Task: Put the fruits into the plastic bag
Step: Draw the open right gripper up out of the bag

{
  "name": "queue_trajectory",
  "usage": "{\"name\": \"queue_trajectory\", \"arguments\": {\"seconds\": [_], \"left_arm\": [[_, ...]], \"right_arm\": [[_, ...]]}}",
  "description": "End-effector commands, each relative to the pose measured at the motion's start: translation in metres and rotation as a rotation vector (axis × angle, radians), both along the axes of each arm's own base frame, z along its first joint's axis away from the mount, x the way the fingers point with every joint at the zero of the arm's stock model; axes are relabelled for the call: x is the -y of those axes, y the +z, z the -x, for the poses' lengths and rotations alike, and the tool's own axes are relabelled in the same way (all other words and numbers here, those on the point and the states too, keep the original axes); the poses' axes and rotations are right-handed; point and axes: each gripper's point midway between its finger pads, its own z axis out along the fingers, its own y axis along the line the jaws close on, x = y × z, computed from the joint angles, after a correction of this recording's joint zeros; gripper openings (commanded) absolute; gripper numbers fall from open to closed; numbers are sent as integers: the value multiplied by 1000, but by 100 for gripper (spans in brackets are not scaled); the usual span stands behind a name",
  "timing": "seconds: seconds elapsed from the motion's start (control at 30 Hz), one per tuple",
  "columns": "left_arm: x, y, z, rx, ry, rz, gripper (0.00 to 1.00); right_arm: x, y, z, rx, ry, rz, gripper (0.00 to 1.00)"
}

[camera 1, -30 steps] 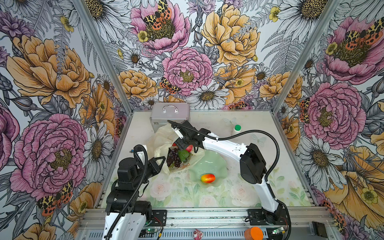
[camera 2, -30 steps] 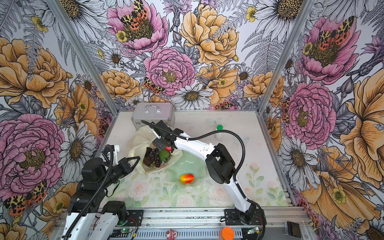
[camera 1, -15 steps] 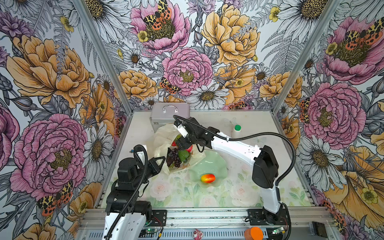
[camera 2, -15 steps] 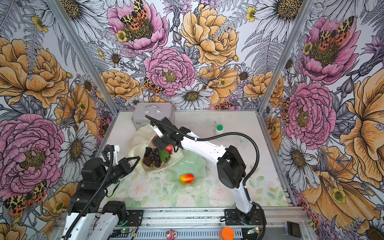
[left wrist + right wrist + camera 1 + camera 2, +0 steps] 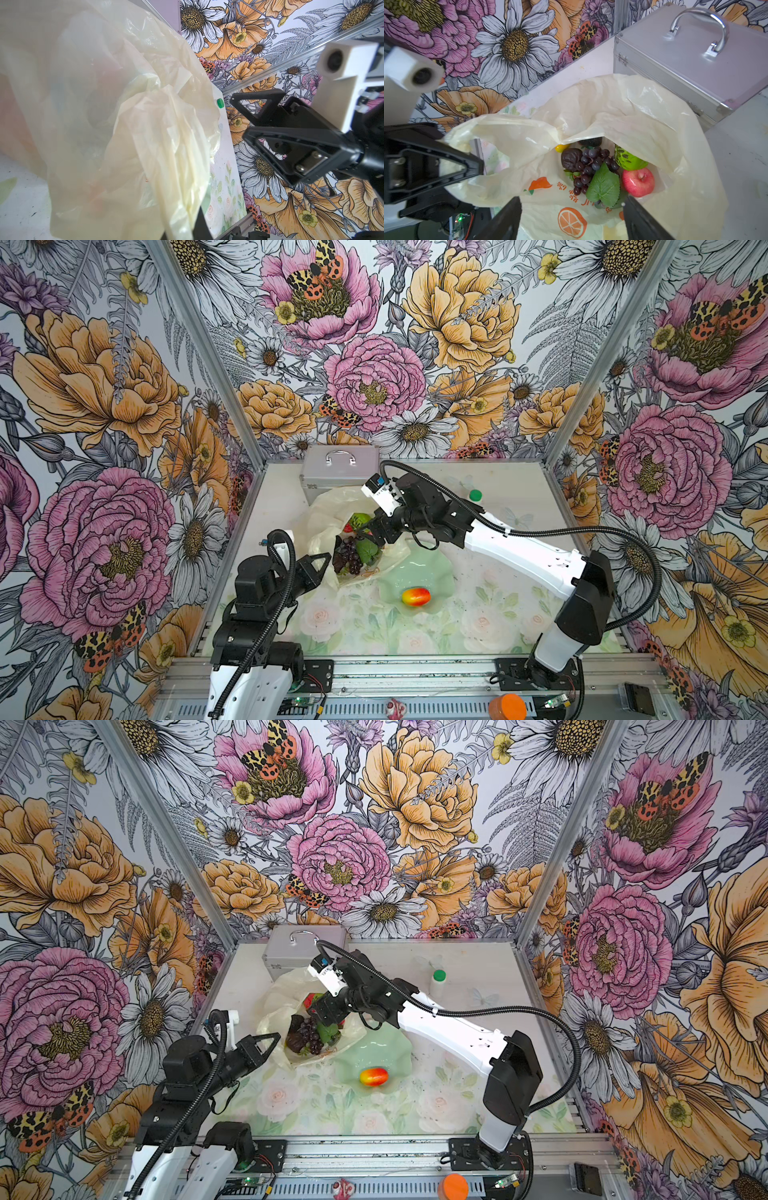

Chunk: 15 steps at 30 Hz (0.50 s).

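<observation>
The plastic bag (image 5: 328, 506) (image 5: 282, 990) lies open at the table's left back, pale yellow with orange prints (image 5: 623, 108). Inside it lie fruits: a purple grape bunch (image 5: 591, 164) with a leaf, a red apple (image 5: 638, 181), a bumpy green ball (image 5: 629, 160) and a dark mangosteen (image 5: 571, 159). My left gripper (image 5: 322, 568) (image 5: 195, 224) is shut on the bag's near edge and holds it up. Above the bag's mouth my right gripper (image 5: 370, 531) (image 5: 571, 218) hangs open and holds nothing. One red-yellow mango (image 5: 415, 596) (image 5: 373, 1076) lies on the pale green dish (image 5: 432, 568).
A silver metal case (image 5: 338, 468) (image 5: 675, 62) stands right behind the bag against the back wall. A small bottle with a green cap (image 5: 475, 495) (image 5: 439, 979) stands at the back, right of the middle. Floral walls close in three sides.
The right arm's elbow and forearm have swung to the right while its open gripper stays over the bag's mouth. The left gripper and the bag have not moved.
</observation>
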Motion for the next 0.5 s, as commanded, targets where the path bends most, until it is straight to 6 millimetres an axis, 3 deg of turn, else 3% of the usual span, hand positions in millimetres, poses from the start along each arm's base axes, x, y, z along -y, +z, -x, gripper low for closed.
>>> {"name": "queue_trajectory", "arguments": {"seconds": [0.0, 0.27, 0.47], "left_arm": [[-1, 0, 0, 18, 4, -7, 0], [0, 0, 1, 18, -2, -7, 0], [1, -1, 0, 14, -4, -8, 0]], "right_arm": [[9, 36, 13, 25, 32, -93, 79], [45, 65, 28, 78, -1, -140, 78], [74, 66, 35, 101, -55, -142, 78]]}}
